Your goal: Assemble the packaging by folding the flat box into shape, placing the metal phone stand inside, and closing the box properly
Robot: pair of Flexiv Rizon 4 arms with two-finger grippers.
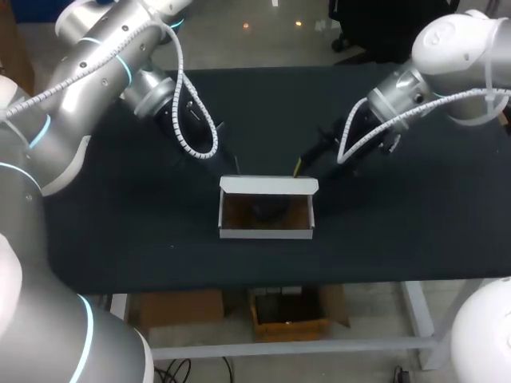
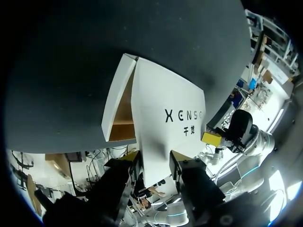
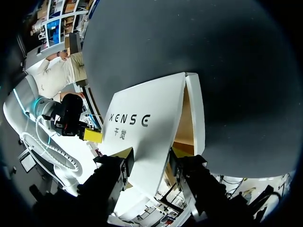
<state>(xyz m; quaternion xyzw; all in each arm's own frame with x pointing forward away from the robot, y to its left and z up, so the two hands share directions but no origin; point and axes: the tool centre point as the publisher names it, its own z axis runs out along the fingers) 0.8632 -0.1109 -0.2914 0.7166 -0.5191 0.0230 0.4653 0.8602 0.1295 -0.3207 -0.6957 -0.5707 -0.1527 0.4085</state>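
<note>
A white box (image 1: pixel 267 233) stands open in the middle of the black table, with something dark (image 1: pixel 263 209) lying inside on its brown floor. Its lid (image 1: pixel 267 185) rises from the back edge. My left gripper (image 1: pixel 237 166) is behind the lid's left end and my right gripper (image 1: pixel 298 166) behind its right end. In the left wrist view the lid (image 2: pixel 165 94) runs between the fingers of my open left gripper (image 2: pixel 154 163), one on its printed outer side and one on its inner side. In the right wrist view the lid (image 3: pixel 147 104) passes likewise between the fingers of my open right gripper (image 3: pixel 150 158).
The black table (image 1: pixel 399 231) stretches bare to both sides of the box and in front of it. Both arms slant in from the back corners, so the strip behind the box is crowded.
</note>
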